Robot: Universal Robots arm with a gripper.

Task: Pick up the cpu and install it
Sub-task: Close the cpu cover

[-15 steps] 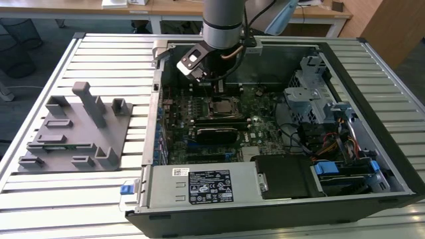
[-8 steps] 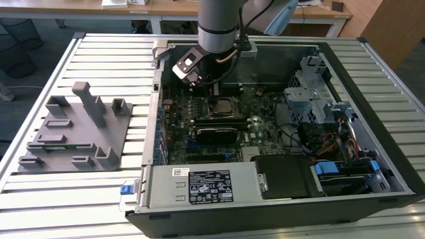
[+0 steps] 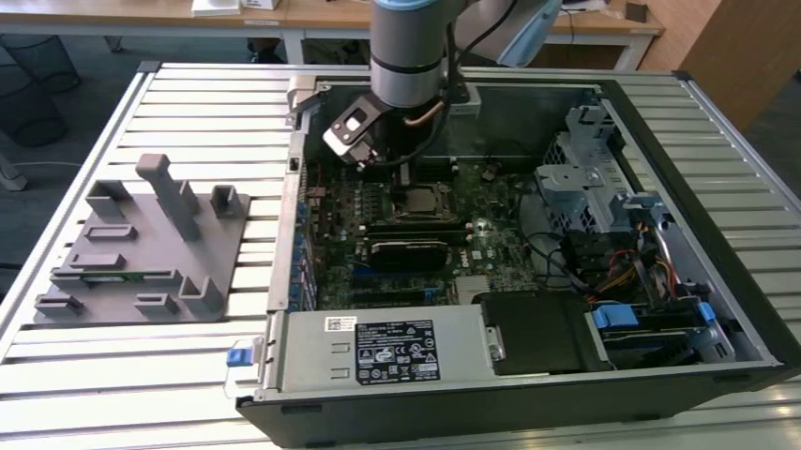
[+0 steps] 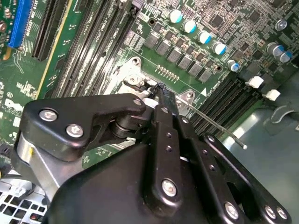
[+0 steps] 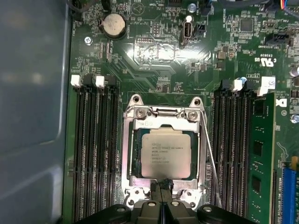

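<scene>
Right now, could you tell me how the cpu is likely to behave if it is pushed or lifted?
The cpu looks like a flat, rigid, metal-topped square, so it probably won't bend. Its smooth top may be slippery to grip. Seated inside the socket frame, it likely won't slide sideways when pushed.

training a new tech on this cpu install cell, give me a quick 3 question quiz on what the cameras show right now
1. True or false: the gripper is holding the cpu up off the motherboard.
2. Where does the cpu lie? A) on the grey fixture B) inside the socket frame C) on the table slats
3. Fill in: in the first wrist view the gripper's fingertips are ____ (open or shut), at the edge of the socket frame.

Key: 1 false, as the cpu lies flat in the socket frame, free of the fingers; 2 B; 3 shut.
</scene>
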